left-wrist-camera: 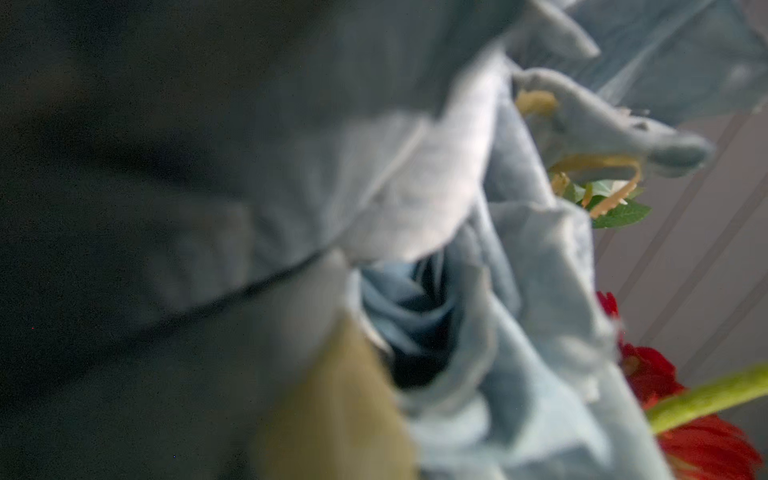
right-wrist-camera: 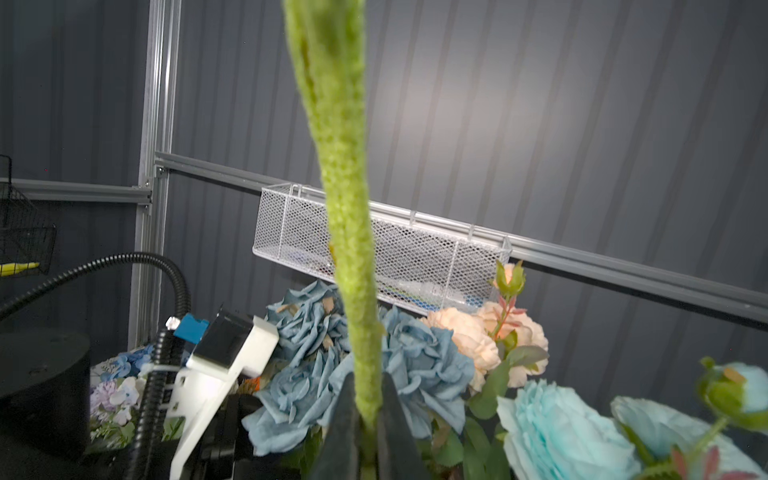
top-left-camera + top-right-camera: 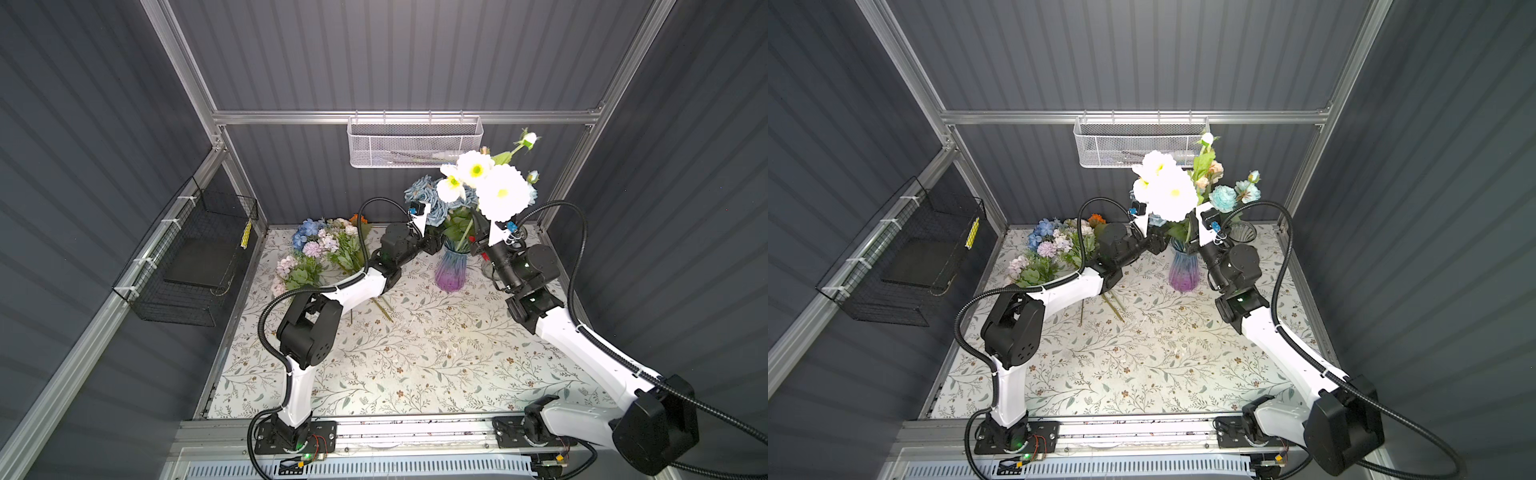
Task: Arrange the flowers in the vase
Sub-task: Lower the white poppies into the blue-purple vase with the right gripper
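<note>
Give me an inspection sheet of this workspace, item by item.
Surface: flower-print table cover, lying flat.
Job's things: purple-blue vase upright with blue roses in it; white-and-yellow flowers raised above it; flower pile lying at the rear left.
Clutter: clear glass at the rear right.
Grippers: right gripper shut on a green stem; left gripper beside the vase, jaws hidden.
Cables: black hoses arch above the table cover.
Surroundings: white mesh basket hung at the rear; black wire basket hung at the left.
</note>
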Controlling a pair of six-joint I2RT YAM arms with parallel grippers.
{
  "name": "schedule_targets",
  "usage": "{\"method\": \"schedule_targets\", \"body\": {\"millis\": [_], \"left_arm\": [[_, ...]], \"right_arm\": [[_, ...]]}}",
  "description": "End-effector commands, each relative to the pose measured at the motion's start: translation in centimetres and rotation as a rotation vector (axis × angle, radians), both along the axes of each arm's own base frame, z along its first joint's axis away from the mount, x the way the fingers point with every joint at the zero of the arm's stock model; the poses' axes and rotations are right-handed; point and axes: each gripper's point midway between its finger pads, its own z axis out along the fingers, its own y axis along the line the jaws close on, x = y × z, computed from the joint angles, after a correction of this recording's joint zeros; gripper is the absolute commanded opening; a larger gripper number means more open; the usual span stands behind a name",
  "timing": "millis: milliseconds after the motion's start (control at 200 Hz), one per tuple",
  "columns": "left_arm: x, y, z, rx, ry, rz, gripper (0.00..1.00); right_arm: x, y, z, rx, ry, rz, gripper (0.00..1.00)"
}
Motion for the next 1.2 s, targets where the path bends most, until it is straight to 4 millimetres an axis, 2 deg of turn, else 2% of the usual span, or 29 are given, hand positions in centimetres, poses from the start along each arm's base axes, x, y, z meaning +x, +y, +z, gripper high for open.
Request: {"method": "schedule_targets", "body": {"millis": [0, 175, 485, 610, 725, 775, 800, 845, 921, 1046, 1196], "left_arm": [[0.1, -0.2, 1.9, -0.025, -0.038, -0.015, 0.62], [0.0, -0.4, 2.2, -0.029, -0.041, -0.025, 0.62], [-0.2, -0.4, 2.5, -0.035, -0.041, -0.036, 0.62], [-0.3, -0.4, 2.6, -0.036, -0.042, -0.039, 0.61], [-0.4, -0.3, 2.7, -0.037, -0.043, -0.039, 0.61], [-0.5, -0.3, 2.6, -0.038, -0.041, -0.04, 0.61], [-0.5, -0.3, 2.7, -0.039, -0.042, -0.041, 0.61], [-0.6, -0.3, 2.7, -0.04, -0.041, -0.043, 0.61], [-0.7, -0.2, 2.9, -0.043, -0.041, -0.044, 0.61], [-0.8, -0.2, 3.1, -0.049, -0.04, -0.047, 0.61], [-1.3, 0.1, 3.1, -0.054, -0.027, -0.05, 0.65]], "right_arm": [[1.0, -0.4, -2.5, 0.007, 0.073, -0.036, 0.0], [2.5, -0.2, -6.4, -0.018, 0.194, -0.051, 0.0], [4.7, -0.8, -11.4, 0.013, 0.414, -0.069, 0.0], [4.6, -0.5, -13.2, 0.001, 0.458, -0.05, 0.0], [4.2, -0.6, -13.9, 0.009, 0.476, -0.049, 0.02], [4.0, -0.7, -13.8, 0.01, 0.478, -0.049, 0.1], [3.9, -0.7, -13.7, 0.011, 0.477, -0.046, 0.18], [3.6, -0.8, -13.3, 0.013, 0.472, -0.042, 0.39], [3.1, -0.8, -12.4, 0.017, 0.459, -0.029, 0.57], [2.0, -0.9, -10.8, 0.033, 0.437, -0.009, 0.71], [0.6, -1.2, -9.4, 0.065, 0.425, 0.007, 0.81]]}}
